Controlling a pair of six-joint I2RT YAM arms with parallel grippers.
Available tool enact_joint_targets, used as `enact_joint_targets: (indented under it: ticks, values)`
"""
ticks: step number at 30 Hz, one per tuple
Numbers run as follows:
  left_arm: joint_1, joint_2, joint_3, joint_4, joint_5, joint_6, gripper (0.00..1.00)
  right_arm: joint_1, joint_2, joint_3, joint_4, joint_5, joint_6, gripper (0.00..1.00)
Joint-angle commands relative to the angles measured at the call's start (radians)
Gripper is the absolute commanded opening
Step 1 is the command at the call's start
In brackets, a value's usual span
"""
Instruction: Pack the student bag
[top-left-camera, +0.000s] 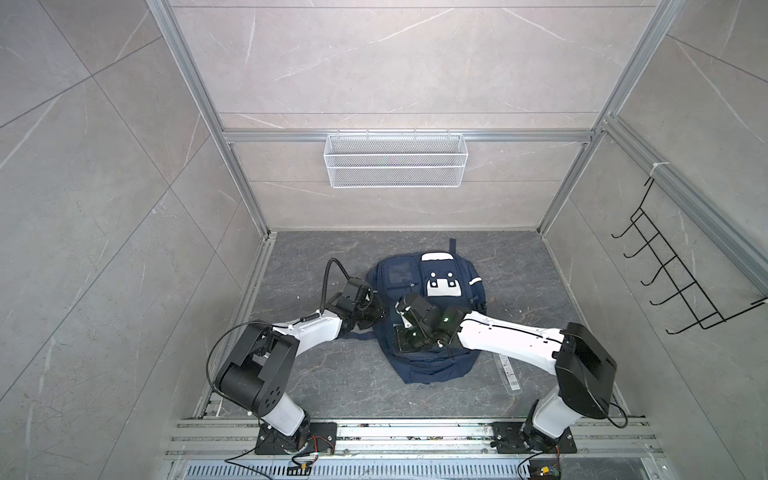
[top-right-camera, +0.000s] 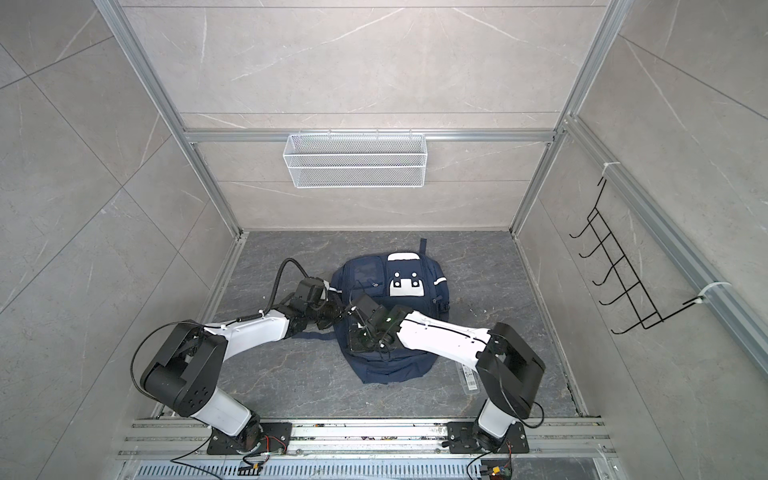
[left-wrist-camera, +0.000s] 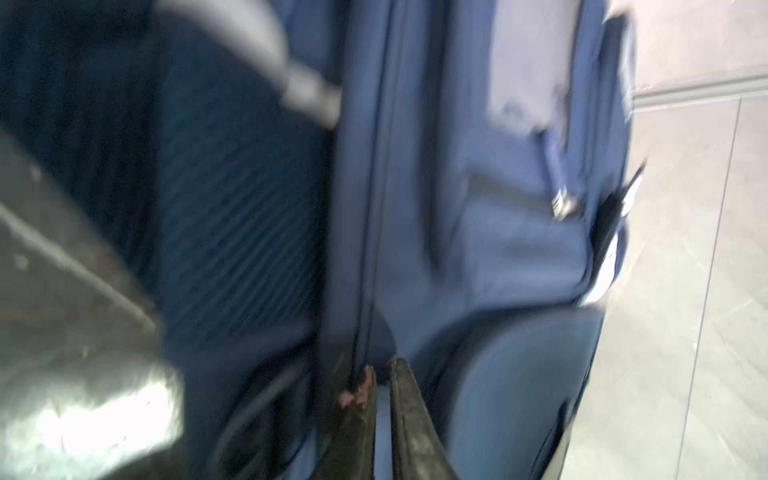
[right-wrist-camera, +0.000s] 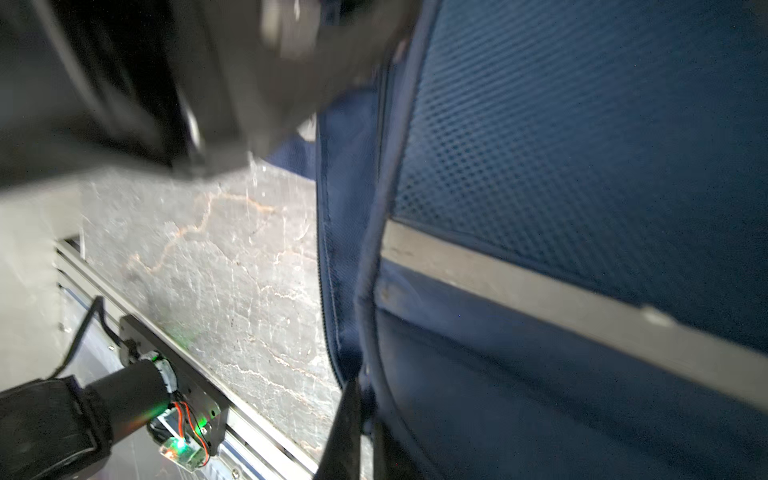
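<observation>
Across the middle of the dark marble bench (top-left-camera: 332, 382) lies the student bag (top-left-camera: 432, 372), front side up in both top views, its white patches toward the back wall and its top end toward the arm bases. On that back wall hangs a white wire basket (top-left-camera: 395, 166), and a black hook rack (top-left-camera: 673, 274) hangs on the right wall. A thin clear strip (top-left-camera: 510, 374), perhaps a ruler, lies flat on the bench just beside the bag's right edge, under the right arm. The left claw (left-wrist-camera: 382, 370) sits against the bag's left side seam with its jaws nearly together; the blur hides whether fabric is pinched. The right claw (right-wrist-camera: 357, 386) is closed at the bag's zipped edge, near a silver stripe (right-wrist-camera: 540, 286); what it pinches, if anything, is unclear.
</observation>
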Motion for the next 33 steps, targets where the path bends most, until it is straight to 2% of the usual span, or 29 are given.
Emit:
enact_joint_targets:
  ticks: [1, 5, 10, 14, 18, 27, 33]
  values:
    - [0.015, -0.023, -0.056, -0.098, 0.002, 0.024, 0.15, -0.068, -0.11, -0.07, 0.006, 0.107, 0.005, 0.0]
    - [0.015, -0.019, -0.115, -0.067, 0.001, 0.0, 0.16, -0.129, -0.191, -0.14, -0.026, 0.107, -0.021, 0.0]
    - [0.003, -0.01, -0.181, -0.004, 0.007, -0.047, 0.17, -0.185, -0.209, -0.148, -0.063, 0.087, -0.06, 0.0]
    - [-0.047, -0.008, -0.161, -0.004, 0.005, -0.05, 0.17, -0.186, -0.177, -0.123, -0.081, 0.051, -0.077, 0.0]
    - [-0.059, -0.042, -0.129, -0.013, 0.0, -0.039, 0.21, -0.184, -0.166, -0.134, -0.06, 0.031, -0.06, 0.0]
    - [-0.054, -0.108, 0.117, -0.235, -0.049, 0.136, 0.36, -0.161, -0.2, -0.206, 0.0, 0.007, 0.016, 0.0]
    - [-0.047, 0.034, 0.313, -0.268, 0.058, 0.268, 0.47, -0.149, -0.185, -0.248, 0.062, 0.001, 0.054, 0.0]
